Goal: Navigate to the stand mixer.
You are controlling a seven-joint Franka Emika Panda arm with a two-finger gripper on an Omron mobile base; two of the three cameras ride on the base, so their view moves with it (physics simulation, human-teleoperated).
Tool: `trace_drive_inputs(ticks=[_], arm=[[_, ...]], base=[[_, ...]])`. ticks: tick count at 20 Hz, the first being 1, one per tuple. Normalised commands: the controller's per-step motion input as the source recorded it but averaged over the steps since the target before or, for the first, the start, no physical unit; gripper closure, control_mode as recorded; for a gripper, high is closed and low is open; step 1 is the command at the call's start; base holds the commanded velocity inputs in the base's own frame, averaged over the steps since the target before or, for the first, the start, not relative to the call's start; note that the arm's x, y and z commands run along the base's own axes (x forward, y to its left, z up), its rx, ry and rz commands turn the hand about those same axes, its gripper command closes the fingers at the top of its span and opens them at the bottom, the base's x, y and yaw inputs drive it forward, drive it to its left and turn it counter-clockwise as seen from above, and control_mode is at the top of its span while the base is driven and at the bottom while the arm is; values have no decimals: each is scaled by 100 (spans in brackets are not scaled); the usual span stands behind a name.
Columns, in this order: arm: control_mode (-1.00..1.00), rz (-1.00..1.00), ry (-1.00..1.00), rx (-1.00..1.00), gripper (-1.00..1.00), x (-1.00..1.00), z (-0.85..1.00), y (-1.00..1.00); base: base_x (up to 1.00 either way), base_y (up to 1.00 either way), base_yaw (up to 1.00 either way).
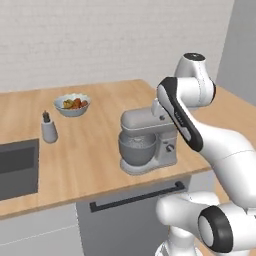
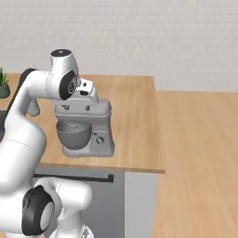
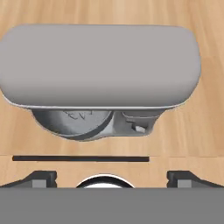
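The grey stand mixer (image 1: 147, 142) stands near the front right corner of the wooden counter (image 1: 95, 155), its steel bowl under the rounded head. The right base view has the stand mixer (image 2: 86, 128) left of centre. My arm is folded above it, with the hand just over the mixer head. Looking down in the hand view, the stand mixer's head (image 3: 100, 65) spans most of the picture, the bowl peeking out below it. My gripper (image 3: 113, 179) is open, its fingertips (image 3: 41, 177) far apart and holding nothing.
A bowl of fruit (image 1: 72, 105) and a small soap bottle (image 1: 48, 128) sit further left on the counter, beside a dark sink (image 1: 17, 167). A dishwasher front with a black handle (image 1: 137, 196) is below the mixer. A potted plant (image 2: 3, 83) stands far left. Wooden floor (image 2: 200, 162) opens to the right.
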Motion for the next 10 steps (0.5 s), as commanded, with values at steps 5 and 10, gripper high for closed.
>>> trace_drive_inputs(ticks=[5,10], arm=[[100,0,0,0,-100,0,0,0],[100,0,0,0,-100,0,0,0]], base=[[96,-35,16],[62,-16,11]])
